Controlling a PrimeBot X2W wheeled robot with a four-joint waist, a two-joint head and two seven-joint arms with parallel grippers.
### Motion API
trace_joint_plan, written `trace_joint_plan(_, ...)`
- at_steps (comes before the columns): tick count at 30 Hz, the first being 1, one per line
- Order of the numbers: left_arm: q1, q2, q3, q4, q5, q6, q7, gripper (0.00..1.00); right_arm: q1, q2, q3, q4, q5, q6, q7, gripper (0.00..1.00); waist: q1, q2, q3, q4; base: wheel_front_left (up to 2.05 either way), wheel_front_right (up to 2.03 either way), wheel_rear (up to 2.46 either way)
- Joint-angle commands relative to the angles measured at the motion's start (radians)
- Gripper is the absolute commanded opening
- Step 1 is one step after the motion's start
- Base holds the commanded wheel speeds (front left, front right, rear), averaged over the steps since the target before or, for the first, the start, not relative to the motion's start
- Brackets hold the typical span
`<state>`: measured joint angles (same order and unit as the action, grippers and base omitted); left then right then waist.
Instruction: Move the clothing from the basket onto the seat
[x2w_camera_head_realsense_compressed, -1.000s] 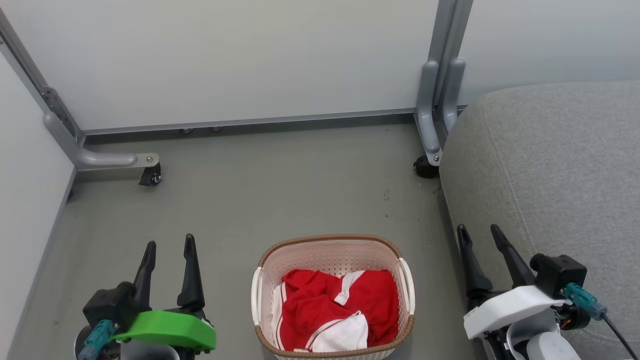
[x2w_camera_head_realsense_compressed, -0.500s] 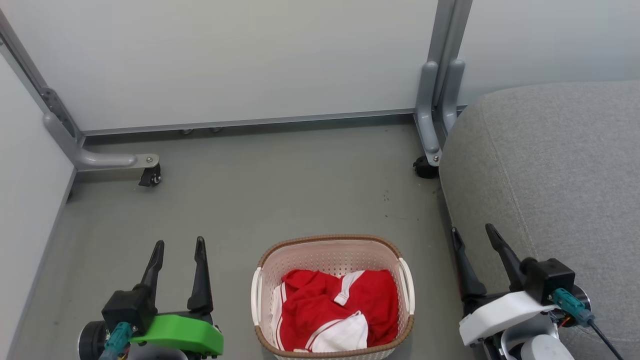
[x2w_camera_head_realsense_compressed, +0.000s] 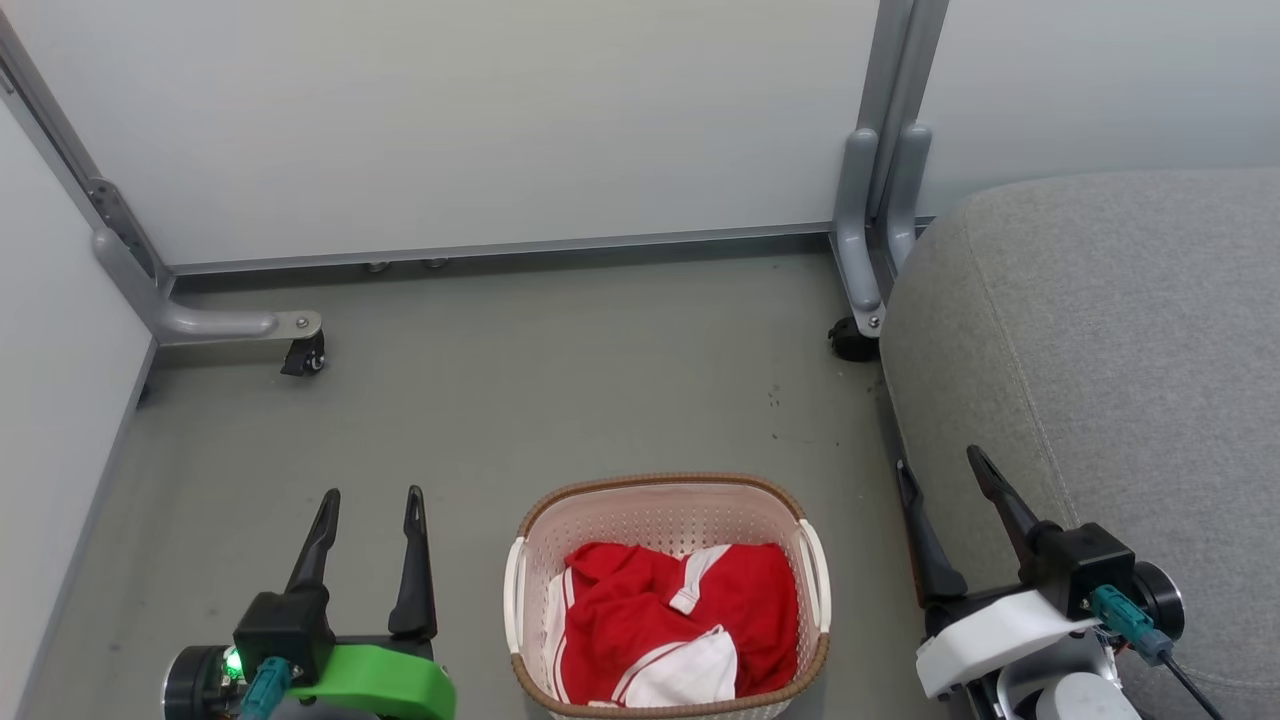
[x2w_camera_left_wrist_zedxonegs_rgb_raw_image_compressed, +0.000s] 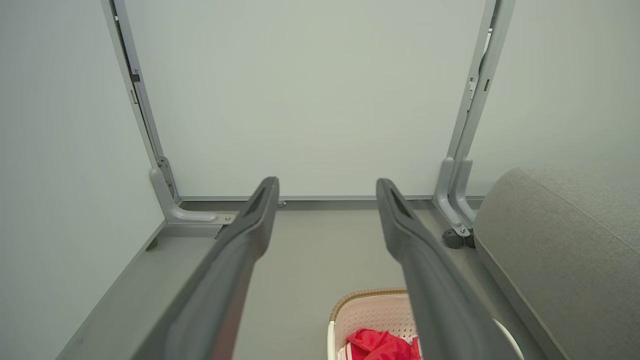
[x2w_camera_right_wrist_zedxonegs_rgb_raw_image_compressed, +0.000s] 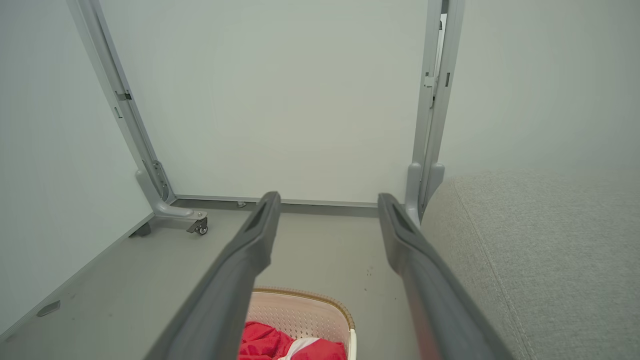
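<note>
On the grey floor (x2w_camera_head_realsense_compressed: 520, 380), near the bottom of the head view, sits the basket (x2w_camera_head_realsense_compressed: 660, 480). The clothing (x2w_camera_head_realsense_compressed: 620, 610) lies bunched up inside it, red with white bits. The seat (x2w_camera_head_realsense_compressed: 1120, 330) is the big grey cushion on the right, near the basket but not touching it. The left gripper (x2w_camera_head_realsense_compressed: 372, 492) hangs to the left of the basket, over the floor. Its two fingers are spread apart and hold nothing. The right gripper (x2w_camera_head_realsense_compressed: 937, 457) is on the other side, between the basket and the seat, right by the seat's edge. Its fingers are spread apart too, and nothing is between them. Both grippers point toward the pale wall (x2w_camera_head_realsense_compressed: 480, 120) at the back. Neither one touches the basket or the clothing. In each wrist view the basket peeks in at the bottom by the dark fingers, with a bit of red in it. Grey metal legs (x2w_camera_head_realsense_compressed: 200, 322) with small black wheels (x2w_camera_head_realsense_compressed: 303, 355) stand by the wall.
</note>
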<state>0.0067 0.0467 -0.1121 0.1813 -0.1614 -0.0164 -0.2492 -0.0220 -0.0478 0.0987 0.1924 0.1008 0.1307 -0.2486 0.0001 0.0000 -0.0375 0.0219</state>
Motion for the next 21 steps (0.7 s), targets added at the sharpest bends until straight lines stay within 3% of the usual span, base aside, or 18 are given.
trace_joint_plan(1,0.002,0.006,-0.004,0.001,0.025,0.003,-0.01,1.0,0.004,-0.004,-0.004,-0.004,-0.019,0.0,-0.011,1.0,-0.0001,0.0,0.001,0.0,0.0,0.0,0.0)
trace_joint_plan(21,0.006,0.007,-0.007,0.007,0.054,0.008,-0.017,1.0,0.009,-0.004,-0.008,0.007,-0.008,0.0,-0.017,1.0,-0.0001,0.0,-0.004,-0.009,0.0,0.0,0.0)
